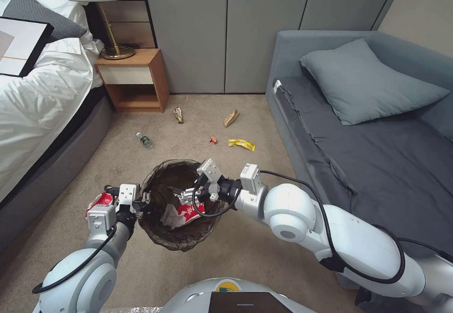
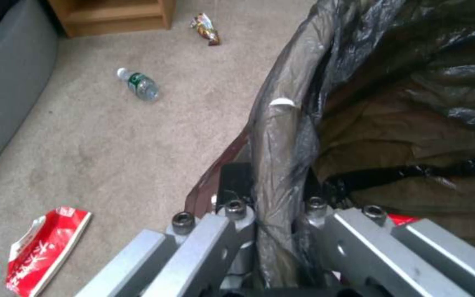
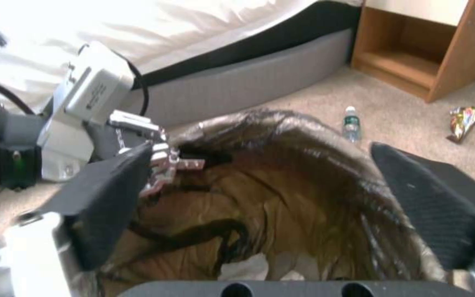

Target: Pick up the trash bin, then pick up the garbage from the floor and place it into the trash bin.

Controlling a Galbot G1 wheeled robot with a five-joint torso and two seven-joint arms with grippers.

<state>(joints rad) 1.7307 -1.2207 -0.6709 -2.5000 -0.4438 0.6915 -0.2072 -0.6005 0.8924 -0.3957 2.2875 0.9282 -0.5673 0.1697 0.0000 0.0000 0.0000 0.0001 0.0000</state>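
Note:
The trash bin (image 1: 163,237), lined with a dark see-through bag, stands between my arms. My left gripper (image 1: 144,199) is shut on its rim (image 2: 278,136). My right gripper (image 1: 187,195) hangs open over the bin's mouth, its black pads (image 3: 111,194) wide apart with nothing between them. Inside the bin lie a red-and-white packet (image 1: 194,212) and a white tissue (image 1: 172,218). Garbage on the floor: another red-and-white packet (image 2: 45,247) beside my left arm, a small bottle (image 1: 145,140), a shiny wrapper (image 1: 178,114), a brown paper scrap (image 1: 230,117), a small red piece (image 1: 213,139) and a yellow wrapper (image 1: 241,144).
A bed (image 1: 42,105) with a grey base runs along the left. A wooden nightstand (image 1: 134,79) with a lamp stands at the back. A grey sofa (image 1: 368,152) borders the right. Beige carpet (image 1: 198,129) lies open ahead of the bin.

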